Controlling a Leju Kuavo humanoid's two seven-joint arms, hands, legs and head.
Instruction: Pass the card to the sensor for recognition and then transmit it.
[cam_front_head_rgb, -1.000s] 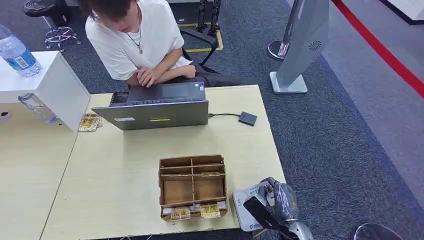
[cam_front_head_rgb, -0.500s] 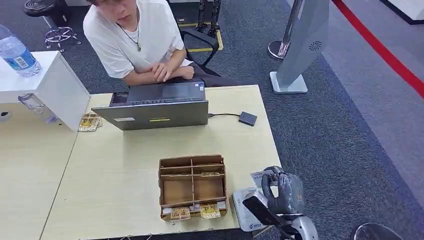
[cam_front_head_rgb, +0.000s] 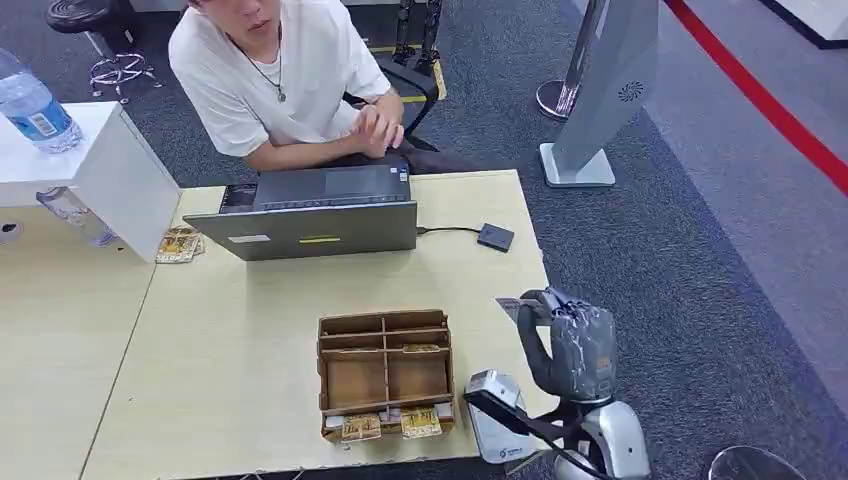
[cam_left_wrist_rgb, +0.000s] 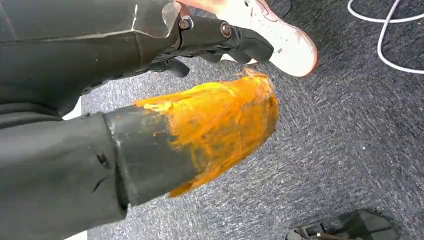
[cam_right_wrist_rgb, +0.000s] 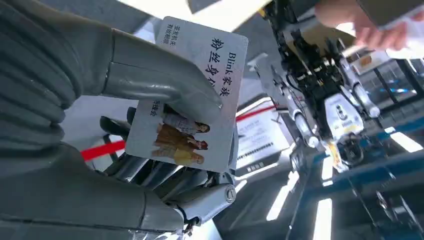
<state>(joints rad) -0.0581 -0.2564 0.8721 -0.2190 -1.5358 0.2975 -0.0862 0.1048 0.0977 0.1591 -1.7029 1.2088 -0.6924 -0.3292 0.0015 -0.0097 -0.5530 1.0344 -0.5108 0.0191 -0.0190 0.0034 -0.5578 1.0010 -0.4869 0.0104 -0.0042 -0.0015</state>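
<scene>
Head view: right hand (cam_front_head_rgb: 568, 345) raised over table (cam_front_head_rgb: 250, 300) edge, pinching card (cam_front_head_rgb: 517, 306) between thumb and fingers, past sensor (cam_front_head_rgb: 495, 240). Left hand: can't tell.

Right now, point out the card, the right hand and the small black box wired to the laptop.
card (cam_right_wrist_rgb: 192, 95), right wrist view, printed face.
right hand (cam_front_head_rgb: 568, 340), head view, back of the hand.
small black box (cam_front_head_rgb: 495, 237), head view, top face.
</scene>
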